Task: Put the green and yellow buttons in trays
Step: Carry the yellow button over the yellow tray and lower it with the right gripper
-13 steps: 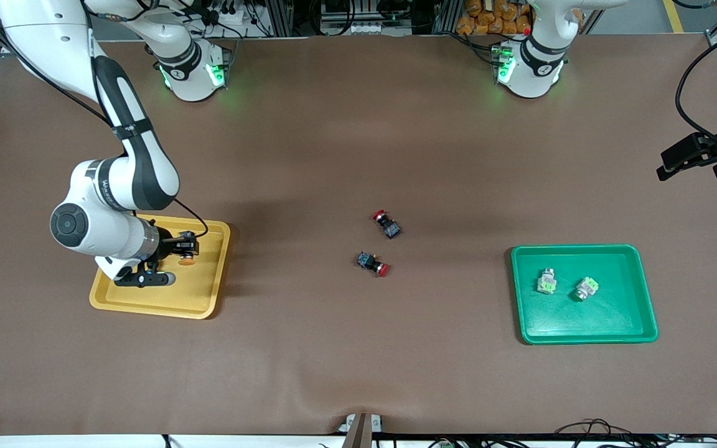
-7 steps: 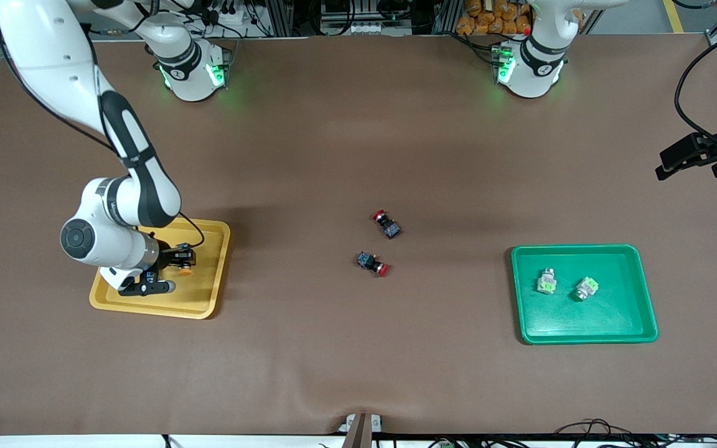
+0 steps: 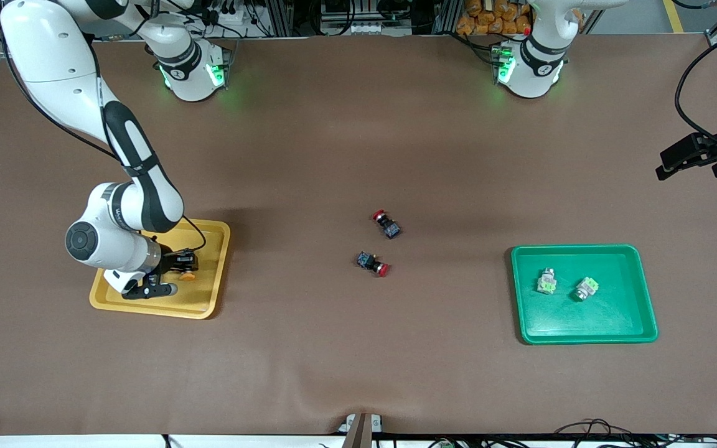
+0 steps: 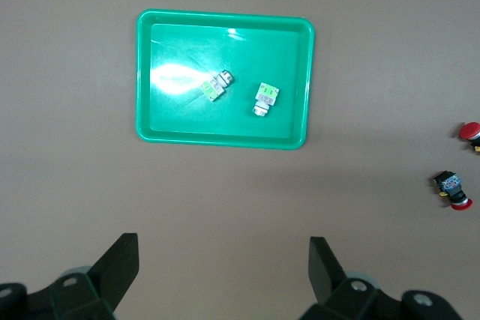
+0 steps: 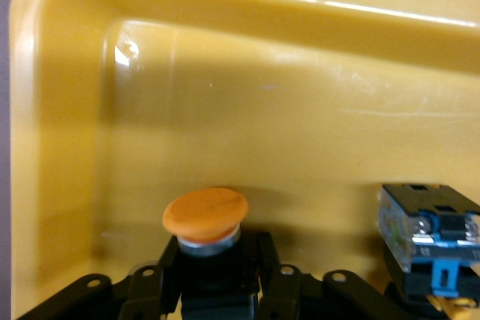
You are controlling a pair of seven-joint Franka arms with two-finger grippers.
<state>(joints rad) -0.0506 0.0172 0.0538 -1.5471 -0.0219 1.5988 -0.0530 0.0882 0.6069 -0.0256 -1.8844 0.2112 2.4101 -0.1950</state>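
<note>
An orange-capped button [image 5: 205, 215] sits low in the yellow tray [image 3: 209, 292], its black body between the fingers of the right gripper [image 3: 179, 266], which is opening to let go of it. A second black button [image 5: 429, 241] lies just beside it in the same tray. Two green buttons [image 3: 546, 281] [image 3: 585, 288] rest in the green tray [image 3: 582, 333] toward the left arm's end of the counter [image 3: 358, 361]. Two red-capped buttons [image 3: 386, 224] [image 3: 373, 262] lie mid-counter between the trays. The left gripper [image 4: 225, 271] waits high over the counter, fingers spread wide and released
</note>
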